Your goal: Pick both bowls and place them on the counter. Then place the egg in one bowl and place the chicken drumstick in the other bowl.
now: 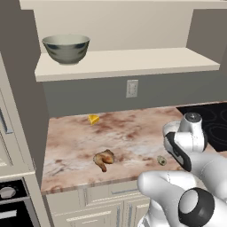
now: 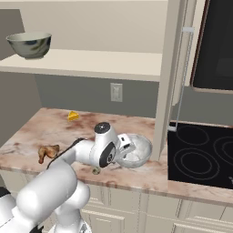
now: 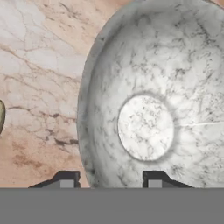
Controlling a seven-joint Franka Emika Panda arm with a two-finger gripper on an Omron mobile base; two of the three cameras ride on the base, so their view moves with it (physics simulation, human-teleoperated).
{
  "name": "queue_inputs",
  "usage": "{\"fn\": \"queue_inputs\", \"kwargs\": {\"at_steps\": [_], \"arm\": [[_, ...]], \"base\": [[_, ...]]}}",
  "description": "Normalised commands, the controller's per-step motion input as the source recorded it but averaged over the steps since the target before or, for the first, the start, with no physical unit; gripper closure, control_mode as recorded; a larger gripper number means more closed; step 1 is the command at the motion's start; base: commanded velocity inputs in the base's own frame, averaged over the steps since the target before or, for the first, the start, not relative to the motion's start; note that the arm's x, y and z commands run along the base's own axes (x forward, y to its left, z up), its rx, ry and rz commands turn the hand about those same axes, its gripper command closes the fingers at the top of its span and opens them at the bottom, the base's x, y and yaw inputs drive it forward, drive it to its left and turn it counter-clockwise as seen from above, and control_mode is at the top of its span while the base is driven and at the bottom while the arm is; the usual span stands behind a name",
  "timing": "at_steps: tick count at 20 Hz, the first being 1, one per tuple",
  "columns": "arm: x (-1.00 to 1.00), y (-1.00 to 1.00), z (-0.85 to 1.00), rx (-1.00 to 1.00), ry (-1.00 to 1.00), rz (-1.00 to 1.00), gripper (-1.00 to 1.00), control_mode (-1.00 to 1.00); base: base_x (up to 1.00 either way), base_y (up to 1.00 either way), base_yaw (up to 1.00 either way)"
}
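So the white speckled bowl (image 2: pixel 133 150) is sitting on the marbled counter (image 1: pixel 128 128), right up near the cooktop (image 2: pixel 202 154), and the claw (image 3: pixel 107 180) is straddling its rim: one fingertip is outside the wall, the other is inside over the bowl. The jaws are partway spread around that rim; whether they're pinching it or have let go, I can't tell from these shots. The big thing for the next move, I'd say, is that the dark grey-green bowl (image 1: pixel 66 48) sits up on the pale shelf (image 1: pixel 128 62), way off to the arm's upper left, well apart from the claw, so it'll need to lift clear of the rim and swing up and over. On the counter, the egg (image 1: pixel 162 160) is just beside the white bowl on its left. The drumstick (image 1: pixel 103 159) lies further left near the front edge, with its bone end pointing toward the front. A cheese wedge (image 1: pixel 93 119) sits back by the wall, and there's an outlet (image 1: pixel 131 88) above it. Nothing looks to be blocking the path up.
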Motion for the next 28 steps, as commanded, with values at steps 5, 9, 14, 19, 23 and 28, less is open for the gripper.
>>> {"fn": "queue_inputs", "kwargs": {"at_steps": [5,9,14,19,23,28], "arm": [[-0.07,0.47,0.39,0.0,0.0,-0.07,-1.0,-1.0],[0.0,0.44,0.59,0.0,0.0,-0.1,-1.0,-1.0],[0.0,0.36,0.5,0.16,-0.01,-0.13,-1.0,-1.0],[-0.05,0.43,0.29,0.28,-0.06,-0.12,-1.0,-1.0],[-0.2,0.53,0.16,0.31,-0.09,-0.07,-1.0,-1.0],[-0.36,0.52,0.05,0.32,-0.13,-0.08,-1.0,-1.0]], "base": [[0.0,0.0,0.0],[0.0,0.0,0.0],[0.0,0.0,0.0],[0.0,0.0,0.0],[0.0,0.0,0.0],[0.0,0.0,0.0]]}}
